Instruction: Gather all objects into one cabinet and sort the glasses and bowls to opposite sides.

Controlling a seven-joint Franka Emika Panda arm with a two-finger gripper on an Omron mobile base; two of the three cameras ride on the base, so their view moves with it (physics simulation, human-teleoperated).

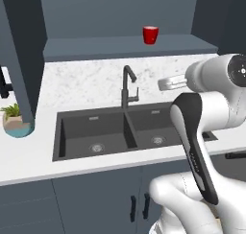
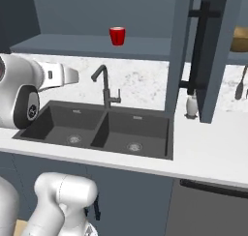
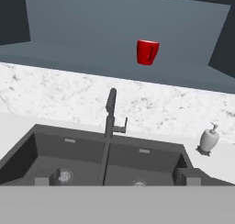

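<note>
Pincer [image 3: 117, 179] spread wide, empty, hovering over double sink [image 3: 55, 149]. Red cup [image 3: 147, 52] upright on cabinet shelf [image 3: 69, 51], open board either side. Dark faucet [image 3: 110, 113] standing between pincer and cup. Soap dispenser [image 3: 209, 138] on desk [image 3: 46, 92], right of basin.

The red cup [image 1: 150, 35] looks like smooth, faintly glossy plastic, standing on the cabinet [image 1: 129, 48] shelf, whose slate-blue boards are flat, matt and unpatterned. The table [image 1: 91, 84] looks plain white and the wall strip behind it like white speckled marble, both with a smooth, dull finish, while the double sink [image 1: 127, 132] is a matt charcoal basin with small shiny metal drains, and the faucet [image 1: 128, 87] is dark matt metal. The soap dispenser [image 3: 208, 139] appears smooth white ceramic, the bowl [image 2: 239, 39] brown wood.
</note>
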